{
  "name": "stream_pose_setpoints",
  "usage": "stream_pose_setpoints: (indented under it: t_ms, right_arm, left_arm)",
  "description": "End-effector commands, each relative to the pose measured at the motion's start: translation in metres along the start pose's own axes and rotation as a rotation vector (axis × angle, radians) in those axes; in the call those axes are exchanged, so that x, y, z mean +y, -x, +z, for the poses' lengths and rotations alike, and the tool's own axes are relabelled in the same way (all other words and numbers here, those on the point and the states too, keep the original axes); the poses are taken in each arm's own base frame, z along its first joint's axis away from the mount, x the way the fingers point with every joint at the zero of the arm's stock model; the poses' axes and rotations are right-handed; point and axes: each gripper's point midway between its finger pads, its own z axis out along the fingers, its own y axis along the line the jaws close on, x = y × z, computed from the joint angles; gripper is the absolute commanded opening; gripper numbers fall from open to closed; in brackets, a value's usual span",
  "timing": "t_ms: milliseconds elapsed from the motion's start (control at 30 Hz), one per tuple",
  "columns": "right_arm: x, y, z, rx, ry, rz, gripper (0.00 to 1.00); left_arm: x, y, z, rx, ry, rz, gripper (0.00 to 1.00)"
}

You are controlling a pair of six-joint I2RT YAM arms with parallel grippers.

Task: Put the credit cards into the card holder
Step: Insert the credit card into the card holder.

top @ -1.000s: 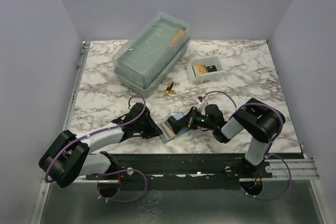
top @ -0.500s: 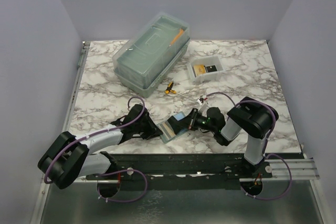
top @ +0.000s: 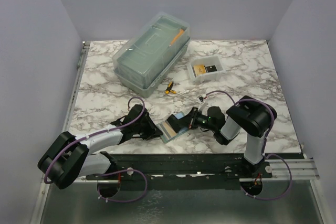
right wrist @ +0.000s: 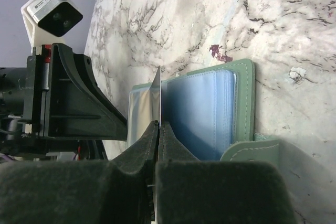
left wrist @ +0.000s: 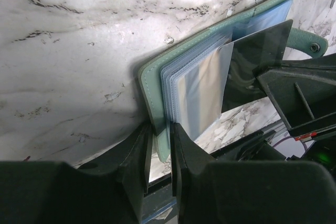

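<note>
The grey-green card holder (top: 170, 129) lies open near the table's front edge, its clear pockets fanned up (left wrist: 199, 85). My left gripper (top: 154, 129) (left wrist: 161, 132) is shut on the holder's green cover at its near edge. My right gripper (top: 187, 121) (right wrist: 158, 125) is shut on a black credit card (left wrist: 257, 59), seen edge-on in the right wrist view (right wrist: 157, 90). The card's front edge is at the mouth of the pockets of the holder (right wrist: 244, 103). A gold card (top: 198, 70) and a black card (top: 211, 68) lie in the white tray (top: 206, 77).
A large translucent lidded box (top: 151, 53) stands at the back left of centre. A yellow-handled small tool (top: 169, 88) lies between the box and the arms. The two grippers face each other closely across the holder, near the front rail.
My right arm has shifted a little to the left, bringing the black card closer into the holder's pockets. My left gripper has kept its hold and place.
</note>
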Motion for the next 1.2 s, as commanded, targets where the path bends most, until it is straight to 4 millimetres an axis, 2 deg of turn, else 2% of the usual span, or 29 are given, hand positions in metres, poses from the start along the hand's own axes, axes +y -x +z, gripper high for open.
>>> stream_pose_setpoints:
  t_ms: [0,300,433,700,733,800,967,1167]
  right_arm:
    - [-0.009,-0.005,0.003,0.018,0.007,-0.046,0.00]
    - [-0.012,-0.020,0.004,0.026,0.018,0.037,0.00]
    - [-0.005,-0.026,0.004,0.015,0.010,0.031,0.00]
    - [-0.006,-0.035,0.004,0.046,-0.001,0.027,0.00]
    - [-0.006,-0.033,0.002,0.044,-0.015,0.020,0.02]
    - [-0.016,-0.033,0.003,0.069,-0.092,0.006,0.14]
    - [-0.039,-0.039,-0.009,0.158,-0.278,-0.049,0.34]
    - [-0.044,-0.036,-0.012,0.235,-0.345,-0.162,0.45]
  left_arm:
    - [0.028,-0.011,0.001,0.032,0.096,-0.011,0.27]
    - [0.027,-0.010,0.001,0.031,0.094,-0.010,0.26]
    - [0.025,-0.010,0.002,0.030,0.084,-0.012,0.26]
    - [0.016,-0.003,0.005,0.000,0.054,-0.011,0.25]
    - [0.016,-0.002,0.005,-0.005,0.055,-0.009,0.25]
    - [0.017,0.000,0.005,-0.013,0.057,-0.008,0.25]
    - [0.021,-0.002,0.005,-0.012,0.065,-0.011,0.25]
    - [0.020,-0.001,0.004,-0.013,0.065,-0.007,0.25]
